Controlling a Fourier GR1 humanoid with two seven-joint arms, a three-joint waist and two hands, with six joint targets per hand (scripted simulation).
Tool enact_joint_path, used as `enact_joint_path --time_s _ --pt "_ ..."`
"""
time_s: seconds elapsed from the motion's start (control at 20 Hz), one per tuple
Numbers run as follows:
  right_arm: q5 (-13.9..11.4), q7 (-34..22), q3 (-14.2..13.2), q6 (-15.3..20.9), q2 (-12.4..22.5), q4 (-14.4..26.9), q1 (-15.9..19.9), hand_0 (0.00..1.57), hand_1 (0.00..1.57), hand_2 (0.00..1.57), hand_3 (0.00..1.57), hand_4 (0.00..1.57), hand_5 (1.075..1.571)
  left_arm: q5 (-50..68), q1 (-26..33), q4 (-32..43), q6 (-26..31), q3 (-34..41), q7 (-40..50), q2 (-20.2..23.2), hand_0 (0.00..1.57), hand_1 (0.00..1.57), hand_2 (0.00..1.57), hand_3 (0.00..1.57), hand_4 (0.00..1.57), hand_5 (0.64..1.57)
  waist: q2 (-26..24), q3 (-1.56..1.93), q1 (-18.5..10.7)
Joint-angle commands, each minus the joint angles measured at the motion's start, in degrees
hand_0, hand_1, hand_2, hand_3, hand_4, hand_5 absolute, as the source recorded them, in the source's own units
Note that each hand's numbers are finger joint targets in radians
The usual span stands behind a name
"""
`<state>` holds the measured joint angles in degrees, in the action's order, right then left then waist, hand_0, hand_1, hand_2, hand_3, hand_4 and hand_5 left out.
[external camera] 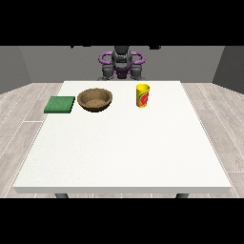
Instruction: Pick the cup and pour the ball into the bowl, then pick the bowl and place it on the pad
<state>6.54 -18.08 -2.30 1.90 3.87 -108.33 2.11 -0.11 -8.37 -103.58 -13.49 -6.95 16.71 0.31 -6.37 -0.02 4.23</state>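
Cup yellow cylinder (upright); bowl brown, round; pad green, flat.

Wood-look bowl, matt pad, glossy cup

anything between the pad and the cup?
Yes: in the front view the brown bowl sits between the green pad and the yellow cup, apart from both.

Ball unseen inside cup; hands indiscernible.
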Motion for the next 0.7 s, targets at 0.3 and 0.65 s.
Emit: enact_joint_path --time_s 0.3,0.65 --pt "2.43 12.3 -3.09 -3.67 0.74 4.11 5.19 0.0 0.0 0.0 0.0 0.69 1.547 -0.41 -2.85 15.17 2.87 5.44 -26.12 0.89 0.0 0.0 0.0 0.0 0.55 1.496 17.26 -0.02 1.3" --pt "6.15 16.14 -8.5 -7.43 4.15 10.1 5.89 0.0 0.0 0.0 0.0 0.68 1.559 0.34 -5.36 29.84 5.99 7.78 -35.34 1.2 0.0 0.0 0.0 0.0 0.19 1.472 18.01 0.01 1.48"
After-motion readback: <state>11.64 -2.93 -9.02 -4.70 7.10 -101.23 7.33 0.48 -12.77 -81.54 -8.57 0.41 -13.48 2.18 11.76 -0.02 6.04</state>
